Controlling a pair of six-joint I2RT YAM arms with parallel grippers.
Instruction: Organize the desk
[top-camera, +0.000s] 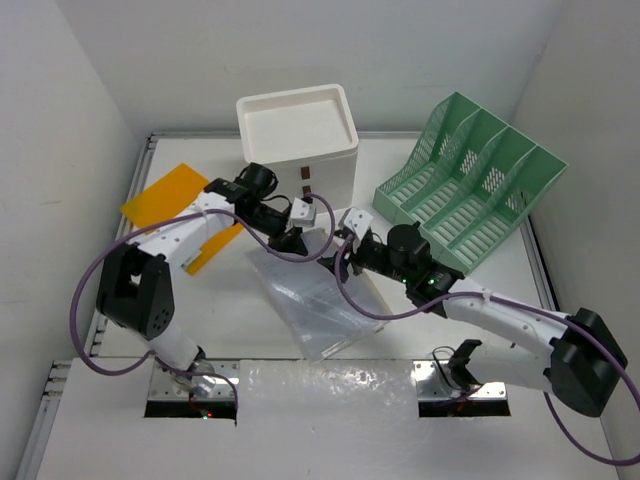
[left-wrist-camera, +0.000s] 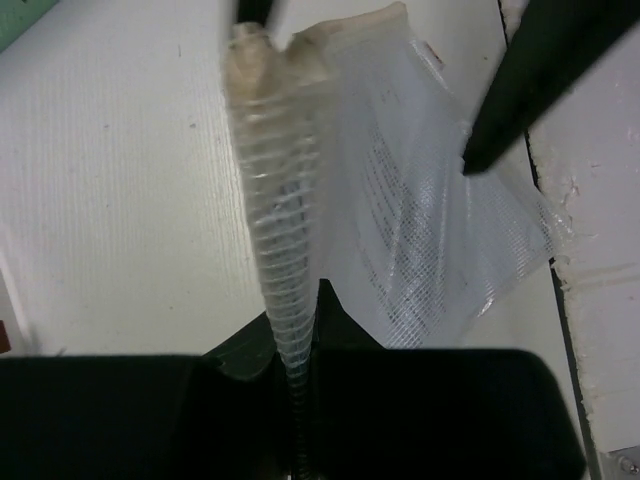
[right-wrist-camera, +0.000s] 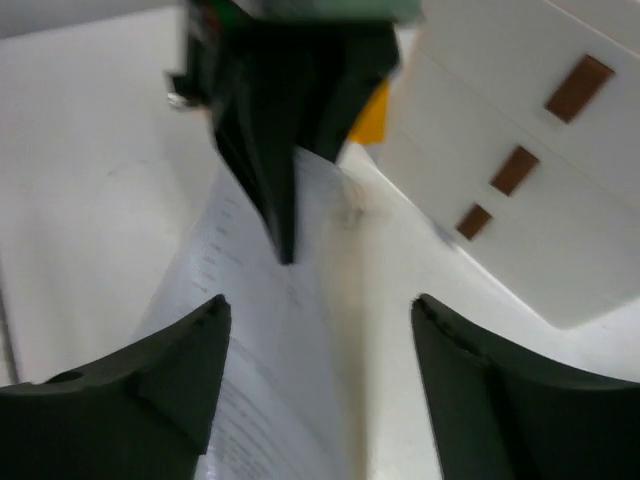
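Between plain white walls, the desk (top-camera: 215, 310) spreads out white and flat, with thin metal rails along its edges. At the far edge, about midway, stands a white drawer box (top-camera: 300, 135). A green file rack (top-camera: 470, 185) sits toward the far right corner, and an orange folder (top-camera: 165, 195) lies toward the far left corner, partly under the left arm. A clear plastic sleeve (top-camera: 315, 300) lies in the middle of the desk with its far end lifted. Both arms reach inward from the near edge and meet over that end, just in front of the drawer box. The left tool (top-camera: 291, 240) is clamped tight on a raised fold of the sleeve. The right tool (top-camera: 342, 250) is spread wide — its fingers (right-wrist-camera: 170, 380) stand on either side of the fold and grip nothing.
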